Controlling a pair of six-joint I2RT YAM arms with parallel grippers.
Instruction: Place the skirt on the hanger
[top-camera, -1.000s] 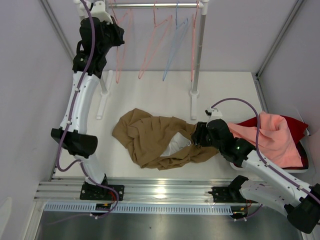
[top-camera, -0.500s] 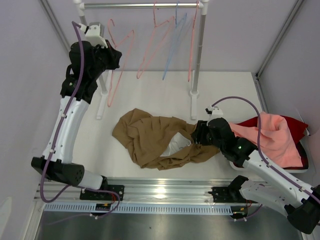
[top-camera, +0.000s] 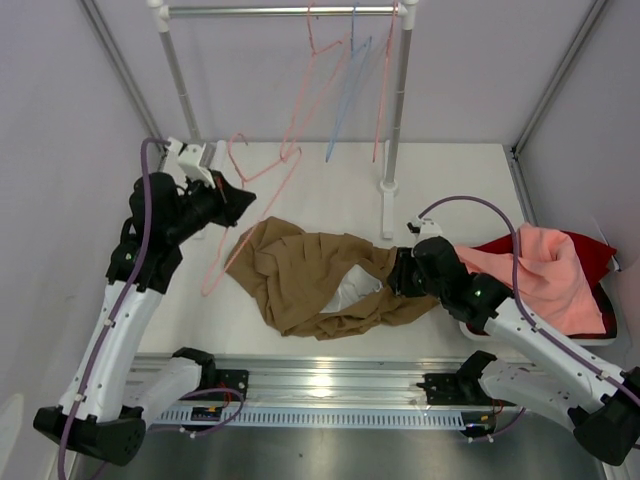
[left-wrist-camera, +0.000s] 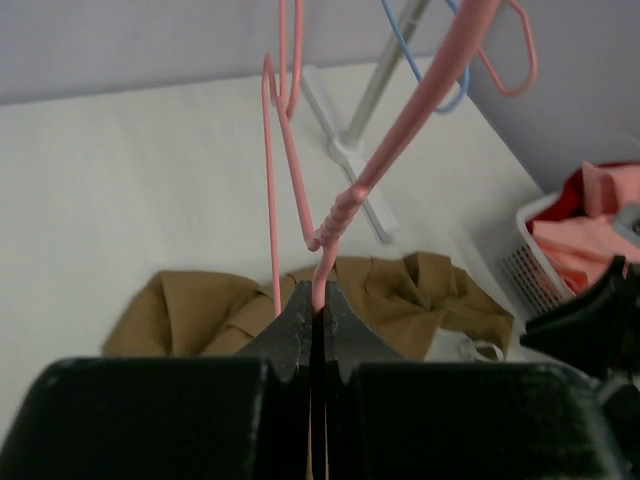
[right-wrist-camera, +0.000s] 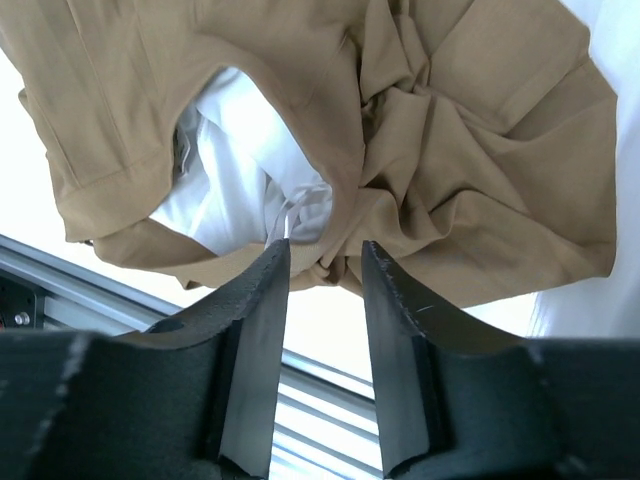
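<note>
The tan-brown skirt (top-camera: 300, 275) lies crumpled on the white table, its pale grey lining (top-camera: 355, 290) showing at an opening. My left gripper (top-camera: 236, 198) is shut on a salmon-pink wire hanger (top-camera: 219, 274) and holds it tilted just left of the skirt. In the left wrist view the jaws (left-wrist-camera: 318, 292) pinch the wire below the hanger's twisted neck (left-wrist-camera: 340, 210), with the skirt (left-wrist-camera: 200, 310) beneath. My right gripper (top-camera: 396, 272) is open at the skirt's right edge. In the right wrist view it (right-wrist-camera: 325, 265) stands over a bunched fold of the skirt (right-wrist-camera: 470, 150) beside the lining (right-wrist-camera: 235, 170).
A clothes rack (top-camera: 397, 100) stands at the back with pink hangers and a light blue one (top-camera: 345, 90) on its rail. A basket (top-camera: 605, 325) at the right holds a salmon-pink cloth (top-camera: 545, 275) and a dark red cloth (top-camera: 592, 248). A metal rail (top-camera: 320, 380) runs along the near edge.
My left arm has come down from the rack with the pink hanger in its jaws, to just left of the skirt. The right arm has barely moved.
</note>
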